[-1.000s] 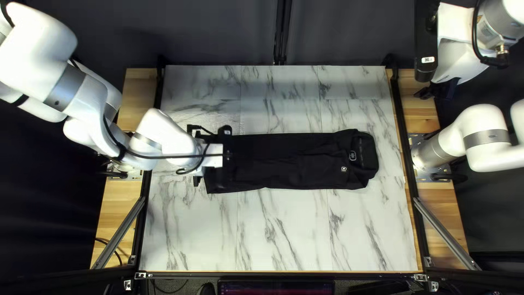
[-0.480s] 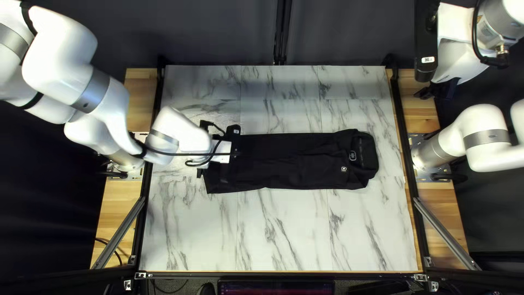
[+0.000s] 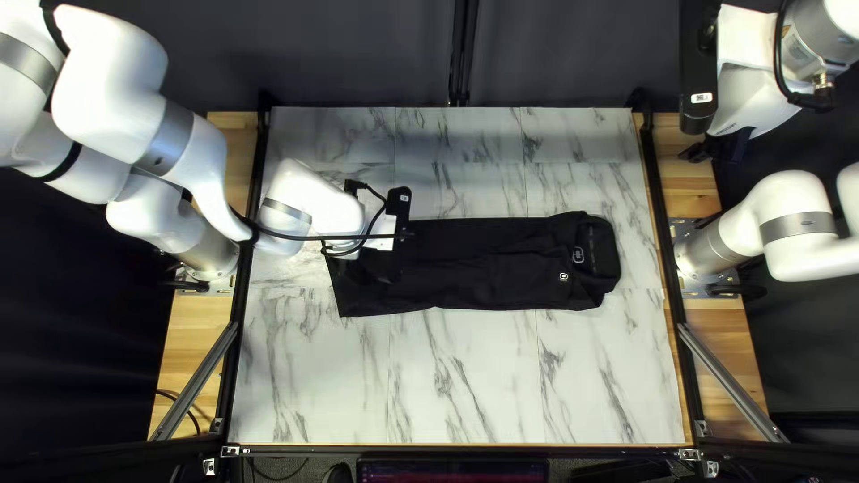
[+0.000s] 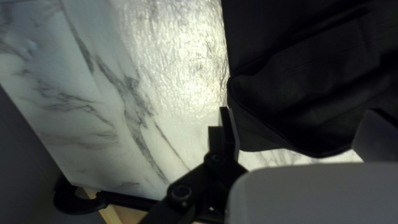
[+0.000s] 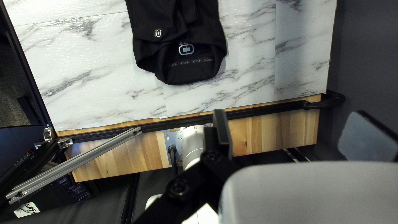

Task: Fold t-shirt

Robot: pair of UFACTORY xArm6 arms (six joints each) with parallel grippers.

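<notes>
item, one black t-shirt (image 3: 483,264): laid lengthwise on the marble-patterned table (image 3: 483,385), a narrow strip, collar (image 3: 601,250) toward your right arm. item, left gripper (image 4: 300,114): fingers apart, over the hem end; contact with the cloth, cannot tell. item, right gripper (image 5: 294,116): fingers apart, off the shirt. step, by judgement: sides folded in, lengthwise fold starting; you next need a firm pinch on the hem end, then a carry toward the collar. views: top left gives you the whole strip; only left wrist shows the left fingers' spread.
</notes>
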